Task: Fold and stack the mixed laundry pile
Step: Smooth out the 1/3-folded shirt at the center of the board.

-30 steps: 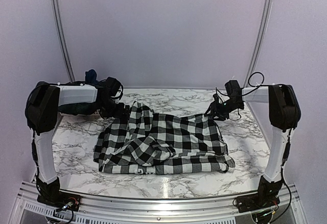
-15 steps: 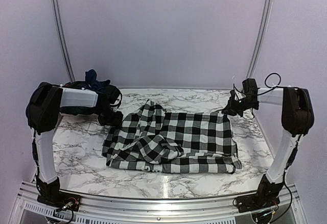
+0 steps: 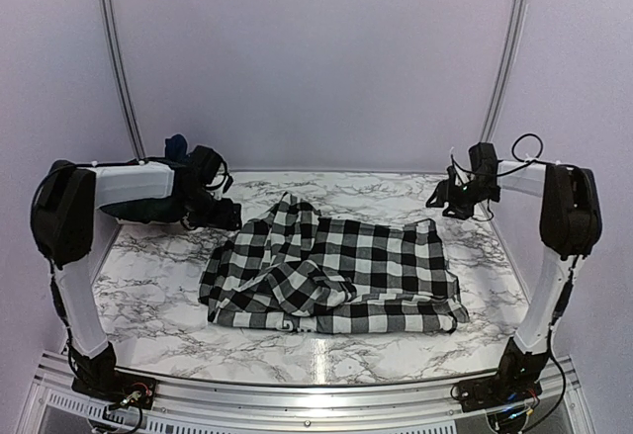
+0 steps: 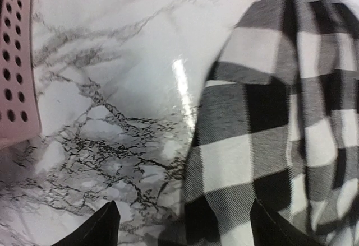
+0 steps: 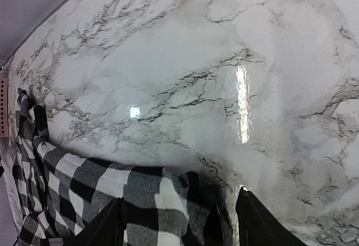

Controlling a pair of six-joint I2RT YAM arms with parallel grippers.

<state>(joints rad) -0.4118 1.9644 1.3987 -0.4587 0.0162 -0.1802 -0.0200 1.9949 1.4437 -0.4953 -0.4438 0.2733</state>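
The checked shirt [image 3: 346,266] lies crumpled but mostly spread at the middle of the marble table [image 3: 148,286], its long side running from 9 to 3 o'clock. Its left part is bunched into folds, with a ridge of cloth rising toward 11 o'clock; the right part lies flatter, with a straight hem along the 6 o'clock side.

The left gripper [image 3: 227,218] hangs at the shirt's 10 o'clock corner. In the left wrist view its two dark fingers [image 4: 104,229] stand wide apart with nothing held; the shirt's edge lies on the marble below them, toward the 3 o'clock side of that view. A pink basket [image 4: 17,61] with round holes shows at 9 o'clock in the same view.

The right gripper [image 3: 440,200] hangs at the shirt's 1 o'clock corner, just above and beyond it. Its fingers [image 5: 109,226] are apart and empty, and the shirt's corner lies on the table beneath the gap between them.

A dark blue cloth [image 3: 176,147] sits heaped at the table's 10 o'clock corner, behind the left arm, apart from the checked shirt
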